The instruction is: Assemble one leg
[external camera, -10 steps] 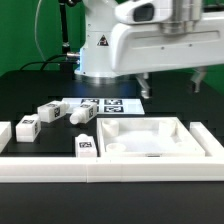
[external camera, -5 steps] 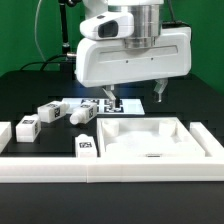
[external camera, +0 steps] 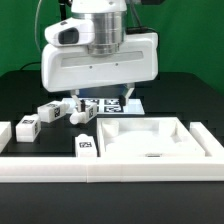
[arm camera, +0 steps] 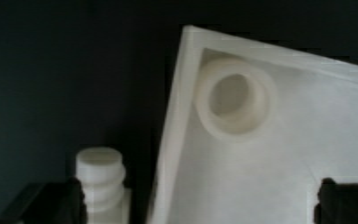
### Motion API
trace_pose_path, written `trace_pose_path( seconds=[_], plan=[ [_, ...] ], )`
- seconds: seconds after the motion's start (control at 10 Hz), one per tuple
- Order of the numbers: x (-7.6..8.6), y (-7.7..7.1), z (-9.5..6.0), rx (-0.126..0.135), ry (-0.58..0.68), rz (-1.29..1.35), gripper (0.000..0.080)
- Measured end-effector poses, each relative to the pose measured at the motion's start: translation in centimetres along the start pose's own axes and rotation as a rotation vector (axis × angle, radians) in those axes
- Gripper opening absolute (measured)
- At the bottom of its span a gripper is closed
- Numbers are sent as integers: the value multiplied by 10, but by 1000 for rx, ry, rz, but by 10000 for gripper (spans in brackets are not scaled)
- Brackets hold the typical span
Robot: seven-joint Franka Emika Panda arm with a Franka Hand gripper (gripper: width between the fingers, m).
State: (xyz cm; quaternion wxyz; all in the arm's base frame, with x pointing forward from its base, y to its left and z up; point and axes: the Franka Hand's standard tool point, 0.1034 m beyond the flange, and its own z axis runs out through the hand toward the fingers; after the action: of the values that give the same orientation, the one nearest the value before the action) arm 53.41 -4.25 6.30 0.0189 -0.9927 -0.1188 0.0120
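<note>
wide-spread gripper [external camera: 102, 99] — over a leg [arm camera: 99, 185]

Exterior and wrist views. I am reading no words, numbers or brand names in either. I am seeing only black-and-white square marker tags, bearing no letters: on the marker board [external camera: 112, 103], on the leftmost leg [external camera: 27, 126], and on the front leg [external camera: 87, 146] beside the tabletop [external camera: 150, 121].
</note>
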Motion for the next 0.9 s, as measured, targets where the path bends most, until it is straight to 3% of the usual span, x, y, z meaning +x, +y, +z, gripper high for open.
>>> trace_pose_path(
  seconds=[0.1,0.4,0.6,0.8,0.9],
  plan=[
    [-6,13,0,-14,7,4,649],
    [-8,6,1,4,-32,14,649],
    [-12,-2,3,51,-170,17,649],
    [-31,16,6,75,-311,101,649],
    [-34,31,3,62,-379,88,649]
  ],
)
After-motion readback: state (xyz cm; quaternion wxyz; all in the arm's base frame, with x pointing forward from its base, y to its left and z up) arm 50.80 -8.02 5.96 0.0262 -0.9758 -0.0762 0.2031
